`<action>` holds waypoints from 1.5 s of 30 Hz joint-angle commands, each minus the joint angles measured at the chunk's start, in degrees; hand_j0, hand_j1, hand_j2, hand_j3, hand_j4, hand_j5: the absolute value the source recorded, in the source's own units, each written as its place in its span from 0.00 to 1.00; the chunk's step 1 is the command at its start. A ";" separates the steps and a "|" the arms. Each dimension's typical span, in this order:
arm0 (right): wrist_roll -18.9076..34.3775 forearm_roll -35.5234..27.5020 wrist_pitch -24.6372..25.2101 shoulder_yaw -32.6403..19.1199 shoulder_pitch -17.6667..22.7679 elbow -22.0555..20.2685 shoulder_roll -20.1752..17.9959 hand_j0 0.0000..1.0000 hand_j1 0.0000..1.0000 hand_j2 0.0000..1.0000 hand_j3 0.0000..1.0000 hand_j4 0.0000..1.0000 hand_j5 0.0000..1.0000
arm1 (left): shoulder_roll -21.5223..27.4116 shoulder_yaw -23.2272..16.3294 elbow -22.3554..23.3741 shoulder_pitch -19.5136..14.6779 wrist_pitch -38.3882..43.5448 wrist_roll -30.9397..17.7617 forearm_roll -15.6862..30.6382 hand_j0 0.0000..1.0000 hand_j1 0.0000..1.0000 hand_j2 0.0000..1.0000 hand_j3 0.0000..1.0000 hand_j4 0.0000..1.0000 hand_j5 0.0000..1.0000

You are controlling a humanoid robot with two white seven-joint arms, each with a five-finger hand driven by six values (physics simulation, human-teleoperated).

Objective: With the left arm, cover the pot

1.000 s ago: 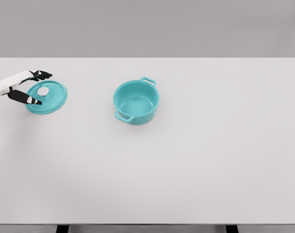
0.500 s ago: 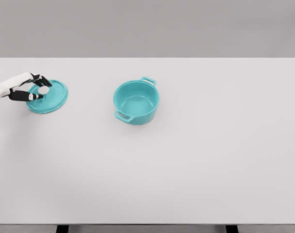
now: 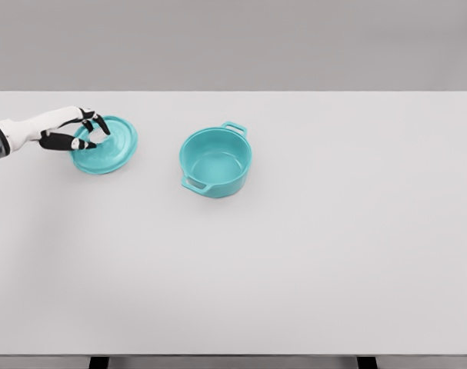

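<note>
A teal pot [image 3: 215, 161] with two side handles stands uncovered near the middle of the white table [image 3: 310, 254]. Left of it, its round teal lid [image 3: 107, 145] hangs tilted a little above the table. My left hand [image 3: 88, 131] comes in from the left edge and its fingers are curled around the lid's white knob, hiding little of it. A gap about as wide as the lid's own radius separates the lid from the pot. The right arm is out of view.
The left hand closed on the lid's knob, then carried the lid up and to the right, toward the pot. The pot has not moved.
</note>
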 commanded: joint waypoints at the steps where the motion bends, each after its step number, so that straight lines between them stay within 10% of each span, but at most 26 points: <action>1: 0.03 0.06 -0.06 -0.02 0.00 0.00 0.00 1.00 1.00 1.00 1.00 1.00 1.00 | 0.51 -0.13 -6.14 0.00 0.20 -1.78 0.58 0.45 0.45 0.45 0.45 0.45 0.45; 24: 0.03 0.06 -0.06 0.07 0.00 0.00 0.00 1.00 1.00 1.00 1.00 1.00 1.00 | 0.60 -6.81 -21.25 -2.46 0.20 -1.78 1.02 0.45 0.45 0.45 0.45 0.45 0.45; 45: 0.03 0.06 -0.06 -0.02 0.00 0.00 0.00 1.00 1.00 1.00 1.00 1.00 1.00 | -7.22 -12.61 -19.06 -6.24 0.20 -1.78 -1.09 0.45 0.45 0.45 0.45 0.45 0.45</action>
